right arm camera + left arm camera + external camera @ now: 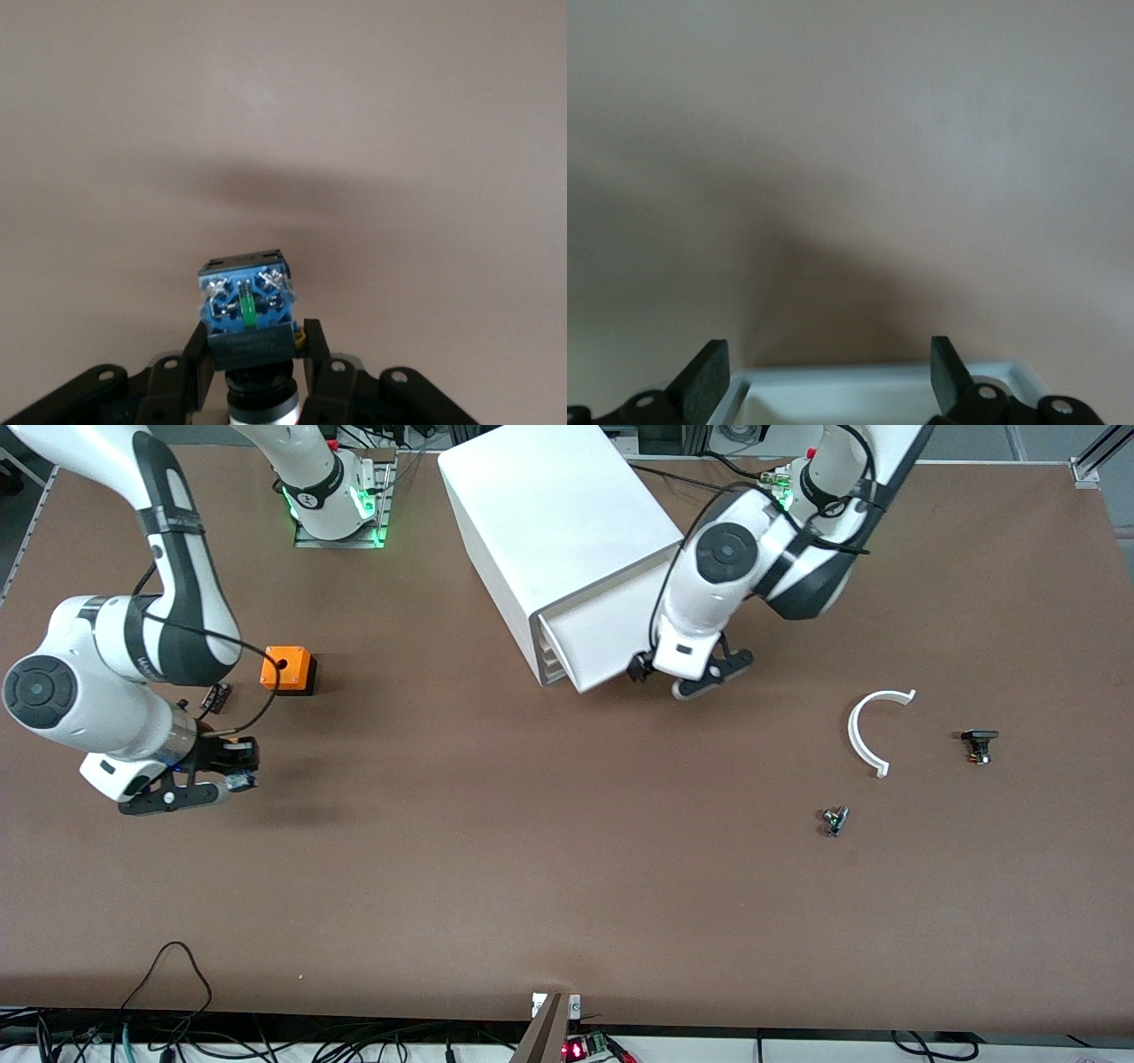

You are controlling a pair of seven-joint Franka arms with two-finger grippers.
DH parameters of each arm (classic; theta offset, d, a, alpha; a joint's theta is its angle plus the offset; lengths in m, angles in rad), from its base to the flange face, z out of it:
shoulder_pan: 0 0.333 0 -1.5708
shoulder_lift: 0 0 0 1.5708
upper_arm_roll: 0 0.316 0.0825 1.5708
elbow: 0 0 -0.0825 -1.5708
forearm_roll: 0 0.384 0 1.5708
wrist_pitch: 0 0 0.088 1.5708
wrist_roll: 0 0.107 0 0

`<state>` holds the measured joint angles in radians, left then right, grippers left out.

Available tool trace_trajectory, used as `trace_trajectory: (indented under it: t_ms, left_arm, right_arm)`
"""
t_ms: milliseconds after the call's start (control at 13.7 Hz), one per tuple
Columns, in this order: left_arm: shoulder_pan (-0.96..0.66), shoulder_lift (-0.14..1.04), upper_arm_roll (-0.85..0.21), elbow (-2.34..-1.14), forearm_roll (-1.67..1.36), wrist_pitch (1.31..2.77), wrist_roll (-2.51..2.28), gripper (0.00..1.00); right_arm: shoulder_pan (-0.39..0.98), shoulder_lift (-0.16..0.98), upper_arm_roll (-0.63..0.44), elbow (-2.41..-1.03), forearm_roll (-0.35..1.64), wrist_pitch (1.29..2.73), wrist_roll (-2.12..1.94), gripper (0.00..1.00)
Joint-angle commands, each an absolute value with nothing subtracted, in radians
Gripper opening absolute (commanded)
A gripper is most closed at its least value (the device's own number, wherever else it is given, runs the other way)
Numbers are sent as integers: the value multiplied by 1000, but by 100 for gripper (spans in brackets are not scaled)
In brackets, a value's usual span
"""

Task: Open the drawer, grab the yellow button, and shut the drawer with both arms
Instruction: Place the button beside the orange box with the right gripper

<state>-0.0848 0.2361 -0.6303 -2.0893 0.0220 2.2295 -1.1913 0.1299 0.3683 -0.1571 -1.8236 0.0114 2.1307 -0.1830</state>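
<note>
The right gripper (255,359) is pinching the button (245,305) by its dark body, hanging over bare table (532,886) just beside the orange cube (287,670). The left gripper (830,376), fingers spread, is sitting at the drawer (595,638), its lip between them, likely to push it shut. The drawer's contents are hidden.

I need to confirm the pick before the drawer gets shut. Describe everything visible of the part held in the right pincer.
The small push-button with a dark black-blue body sits clamped between the right pincer's two black fingers, above the bare brown table at the right arm's end. Its blue terminal block, with metal screw contacts and a green centre strip, faces the wrist camera. A sliver of yellow shows at one finger; a pale rounded part lies under the body. Nothing else touches it.
</note>
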Motion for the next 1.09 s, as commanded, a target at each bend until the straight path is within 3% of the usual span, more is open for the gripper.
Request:
trace_trajectory:
  t_ms: [0,291,583,728,801,874,1019]
  left_arm:
    - [-78,189,-721,-2148,23,2226,-1192,100]
    - [-77,187,-765,-2146,23,2229,-1189,100]
    - [-7,164,-747,-2123,44,2237,-1184,100]
    - [55,147,-689,-2071,55,2227,-1181,100]
    - [61,123,-639,-2066,55,2226,-1169,100]
    - [63,100,-593,-2059,55,2221,-1143,100]
    - [64,55,-525,-1993,55,2113,-995,100]
  right_arm:
    - [68,307,-132,-2011,2,2270,-207,31]
    - [-8,340,-132,-2199,2,2593,-328,31]
    - [-9,388,-129,-2206,8,2641,-331,33]
    - [-9,402,-123,-2206,14,2648,-322,34]
    - [-9,400,-123,-2203,17,2643,-318,59]
    - [-9,391,-118,-2197,17,2634,-280,100]
    - [-9,353,-69,-2166,17,2558,-191,100]
